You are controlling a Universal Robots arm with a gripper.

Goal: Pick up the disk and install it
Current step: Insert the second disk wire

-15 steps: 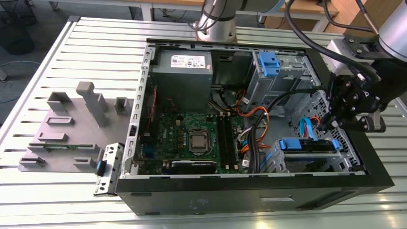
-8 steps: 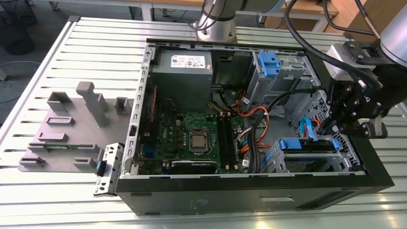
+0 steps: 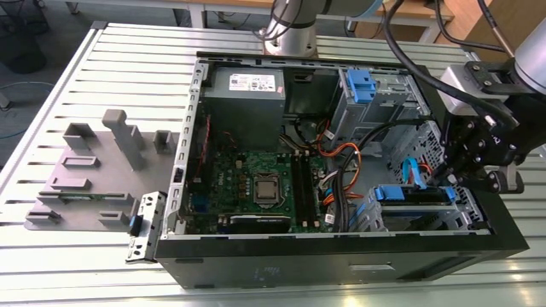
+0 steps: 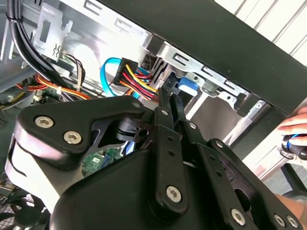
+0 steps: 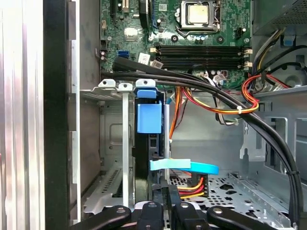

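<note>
The arm's hand (image 3: 477, 167) hangs low inside the open computer case (image 3: 341, 268), at the front bay on the exterior view's right. The disk (image 5: 142, 158) stands on edge in the drive cage (image 5: 112, 143), its blue carrier tab (image 5: 149, 117) toward the motherboard (image 5: 201, 33). So the pick-up looks done, and the work seems to be at the seating stage of the install.

In the first wrist view the fingers (image 5: 163, 206) meet narrowly over the disk's near edge, beside the plug with its red and yellow wires (image 5: 192, 187). I take the hand to be nearly closed and bearing on the disk, though from here I cannot tell whether it truly clamps it. In the second wrist view the fingertips (image 4: 168, 93) reach the blue part (image 4: 184, 86) beside the bundled plug (image 4: 132, 72).

To finish, the disk must go squarely home along the cage rails, with the black cables (image 5: 216, 91) and the light-blue data cable (image 5: 184, 166) kept out of the way.

The case also holds a grey power supply (image 3: 247, 89) at the far end and an upper blue-handled cage (image 3: 362, 96). On the slatted desk (image 3: 85, 256) a grey fixture plate (image 3: 94, 173) carries a few parts.
</note>
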